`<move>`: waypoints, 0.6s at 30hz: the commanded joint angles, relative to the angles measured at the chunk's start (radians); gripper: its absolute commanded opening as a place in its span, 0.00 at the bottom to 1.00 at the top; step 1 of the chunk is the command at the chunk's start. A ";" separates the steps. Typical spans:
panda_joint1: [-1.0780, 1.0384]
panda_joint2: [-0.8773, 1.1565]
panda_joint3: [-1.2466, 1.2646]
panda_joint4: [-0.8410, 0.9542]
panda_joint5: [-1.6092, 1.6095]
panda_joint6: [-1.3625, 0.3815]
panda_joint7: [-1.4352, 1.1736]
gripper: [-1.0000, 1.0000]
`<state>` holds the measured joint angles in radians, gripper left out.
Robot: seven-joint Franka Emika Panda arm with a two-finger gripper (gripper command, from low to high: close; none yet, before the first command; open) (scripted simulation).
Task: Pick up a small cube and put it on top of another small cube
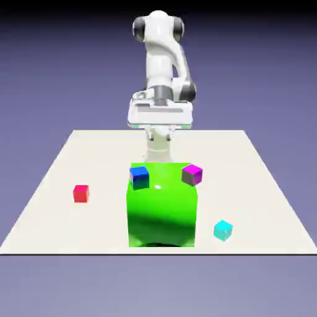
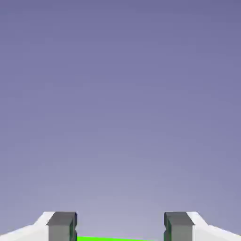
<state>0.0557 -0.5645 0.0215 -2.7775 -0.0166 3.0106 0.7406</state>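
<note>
The small cyan cube [image 1: 223,230] lies on the table near the front edge, to the exterior view's right of the big glossy green cube [image 1: 162,207]. My gripper [image 1: 160,122] hangs high behind the green cube, far from the cyan one. In the hand view the gripper [image 2: 120,227] is open, its grey fingertips [image 2: 62,226] wide apart with nothing between them. Only the backdrop and a thin strip of the green cube [image 2: 115,238] show there. The cyan cube is out of the hand view.
A blue cube [image 1: 139,176] sits on the green cube's top, at its left. A magenta-and-grey cube [image 1: 192,174] rests tilted at the top's right corner. A red cube [image 1: 81,193] lies on the table [image 1: 56,186] at the left.
</note>
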 commanded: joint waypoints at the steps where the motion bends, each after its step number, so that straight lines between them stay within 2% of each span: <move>1: 0.034 0.022 -0.009 0.015 -0.002 -0.011 -0.038 0.50; 18: 0.563 0.434 -0.254 0.219 0.016 -0.152 -0.777 0.50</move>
<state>0.6181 -0.1310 -0.2329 -2.5581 -0.0006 2.8590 -0.0366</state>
